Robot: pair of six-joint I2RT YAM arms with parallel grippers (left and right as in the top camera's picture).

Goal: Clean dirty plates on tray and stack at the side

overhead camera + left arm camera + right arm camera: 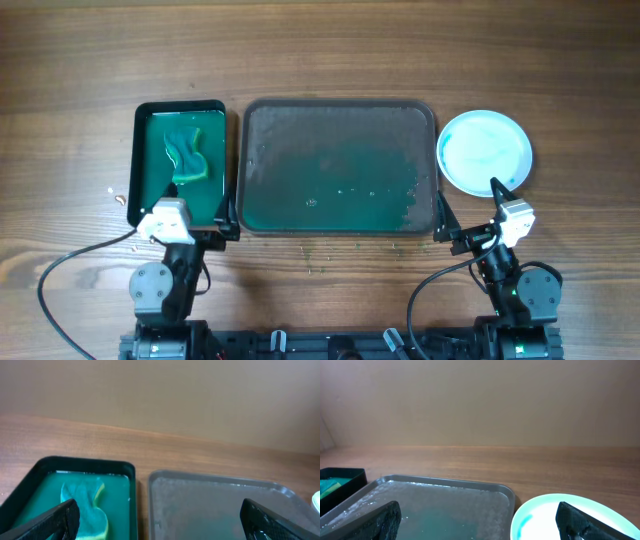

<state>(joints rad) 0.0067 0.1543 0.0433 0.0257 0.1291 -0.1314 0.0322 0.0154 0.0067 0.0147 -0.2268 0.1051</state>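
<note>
The dark grey tray (340,108) lies in the middle of the table, wet, with a teal film over its near half and no plates on it. A round white plate (485,152) rests on the wood to the tray's right; whether more lie under it I cannot tell. In the right wrist view this plate (545,520) carries a small teal smear. My left gripper (192,225) is open and empty, astride the gap between the two trays. My right gripper (468,205) is open and empty, spanning the tray's right rim (445,482) and the plate's near edge.
A smaller green tray (150,170) holding teal water and a yellow-green sponge (188,150) sits left of the grey tray (215,479). The same sponge (90,510) shows by my left finger. Small crumbs dot the wood in front of the trays.
</note>
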